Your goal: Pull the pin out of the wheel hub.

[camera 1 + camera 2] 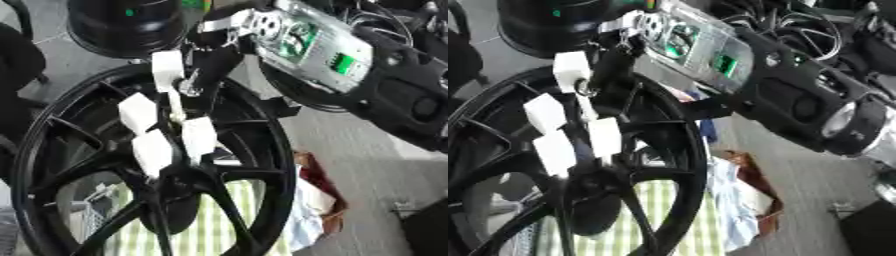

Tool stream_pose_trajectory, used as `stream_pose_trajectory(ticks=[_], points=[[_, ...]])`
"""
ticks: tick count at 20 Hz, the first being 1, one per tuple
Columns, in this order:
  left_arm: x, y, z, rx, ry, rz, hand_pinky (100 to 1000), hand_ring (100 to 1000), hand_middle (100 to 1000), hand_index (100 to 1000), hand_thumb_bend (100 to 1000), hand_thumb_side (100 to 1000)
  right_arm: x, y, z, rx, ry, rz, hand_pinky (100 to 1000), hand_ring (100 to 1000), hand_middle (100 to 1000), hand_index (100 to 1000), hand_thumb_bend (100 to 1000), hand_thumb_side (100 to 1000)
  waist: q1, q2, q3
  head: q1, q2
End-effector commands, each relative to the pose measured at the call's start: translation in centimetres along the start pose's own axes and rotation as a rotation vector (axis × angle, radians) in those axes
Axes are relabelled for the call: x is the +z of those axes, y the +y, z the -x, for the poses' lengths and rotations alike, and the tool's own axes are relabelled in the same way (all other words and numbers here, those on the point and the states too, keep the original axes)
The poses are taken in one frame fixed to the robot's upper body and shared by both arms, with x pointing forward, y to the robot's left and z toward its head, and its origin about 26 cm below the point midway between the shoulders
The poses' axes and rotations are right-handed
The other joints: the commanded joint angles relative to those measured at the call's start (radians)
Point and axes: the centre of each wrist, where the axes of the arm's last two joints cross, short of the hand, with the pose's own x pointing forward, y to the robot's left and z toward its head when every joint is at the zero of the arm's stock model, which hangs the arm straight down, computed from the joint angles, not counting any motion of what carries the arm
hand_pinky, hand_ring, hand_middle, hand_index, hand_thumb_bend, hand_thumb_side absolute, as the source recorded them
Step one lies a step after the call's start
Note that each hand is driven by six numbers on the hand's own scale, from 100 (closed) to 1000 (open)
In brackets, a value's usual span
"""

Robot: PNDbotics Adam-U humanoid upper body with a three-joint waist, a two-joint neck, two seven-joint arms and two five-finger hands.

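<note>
Wheel point(262, 165): black rim and spokes. Right hand point(166, 135): black, white cube at its fingertips. Forearm point(315, 45): silver casing, green lights. Near, behind the spokes: green-and-white checked cloth point(214, 225). Floor point(367, 165): grey.

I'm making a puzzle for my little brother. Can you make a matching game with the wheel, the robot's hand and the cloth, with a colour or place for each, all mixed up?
Things:
1. wheel
2. right hand
3. cloth

Colour or place:
A. green and white checks, seen through the gaps
B. reaches in from the upper right over the wheel's far edge
C. black, with spokes

Pairs: 1-C, 2-B, 3-A
</note>
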Motion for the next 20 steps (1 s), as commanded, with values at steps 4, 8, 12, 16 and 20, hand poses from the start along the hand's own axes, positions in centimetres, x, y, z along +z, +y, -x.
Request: stream_pose_trajectory(ticks=[4, 8, 12, 16, 20], points=[[-0.7, 1.0, -0.9, -0.027, -0.035, -0.005, 837, 885, 778, 834, 482, 582, 4.1, -4.6, 1.5, -0.025, -0.001, 0.278, 694, 757, 496, 565, 100, 252, 0.016, -0.021, -0.005, 0.004, -0.013], [-0.6, 1.1, -0.9, -0.031, -0.034, -0.004, 838, 885, 778, 835, 481, 582, 6.5, -7.3, 3.2, -0.100, 0.010, 0.455, 686, 753, 493, 564, 100, 259, 0.018, -0.024, -0.010, 0.006, -0.013], [-0.6, 1.3, -0.8, -0.038, -0.032, -0.011, 838, 885, 779, 835, 478, 582, 8.5, -9.9, 6.3, -0.151, 0.080, 0.636, 681, 751, 492, 563, 100, 259, 0.022, -0.026, -0.018, 0.015, -0.012], [-0.5, 1.5, -0.8, -0.043, -0.030, -0.017, 838, 885, 779, 835, 478, 582, 10.5, -12.4, 11.4, -0.200, 0.244, 0.817, 674, 747, 491, 563, 100, 237, 0.025, -0.026, -0.027, 0.023, -0.013], [-0.3, 1.6, -0.6, -0.046, -0.022, -0.023, 838, 885, 779, 835, 476, 583, 12.7, -14.2, 16.2, -0.252, 0.408, 0.975, 662, 741, 488, 560, 100, 225, 0.030, -0.025, -0.034, 0.033, -0.016]])
